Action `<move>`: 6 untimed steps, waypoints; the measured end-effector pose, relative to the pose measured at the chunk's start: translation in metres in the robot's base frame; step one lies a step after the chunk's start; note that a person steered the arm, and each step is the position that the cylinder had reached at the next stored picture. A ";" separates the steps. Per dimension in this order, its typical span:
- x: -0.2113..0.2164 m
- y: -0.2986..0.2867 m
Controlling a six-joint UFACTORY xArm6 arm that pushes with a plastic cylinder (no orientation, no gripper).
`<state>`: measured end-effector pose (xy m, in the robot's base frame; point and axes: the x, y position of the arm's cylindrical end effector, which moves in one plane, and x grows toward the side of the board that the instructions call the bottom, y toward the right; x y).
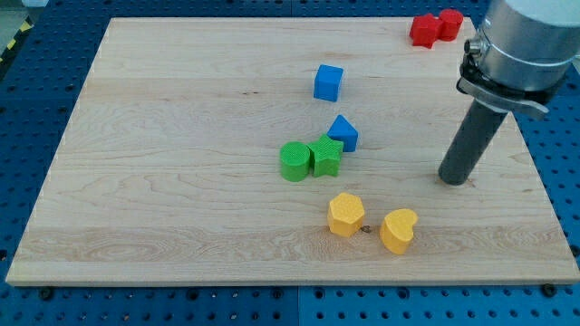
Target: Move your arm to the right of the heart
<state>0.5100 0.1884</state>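
Single raised view, angled down from the near edge, wooden board (181, 181) filling frame

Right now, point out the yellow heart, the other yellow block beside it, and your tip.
yellow heart (399, 230), camera view, on its top face.
yellow block (345, 214), camera view, middle of its top.
my tip (453, 179), camera view, rod's very end, up-right of the heart.
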 end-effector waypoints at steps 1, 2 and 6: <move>0.012 0.001; 0.033 0.001; 0.078 -0.031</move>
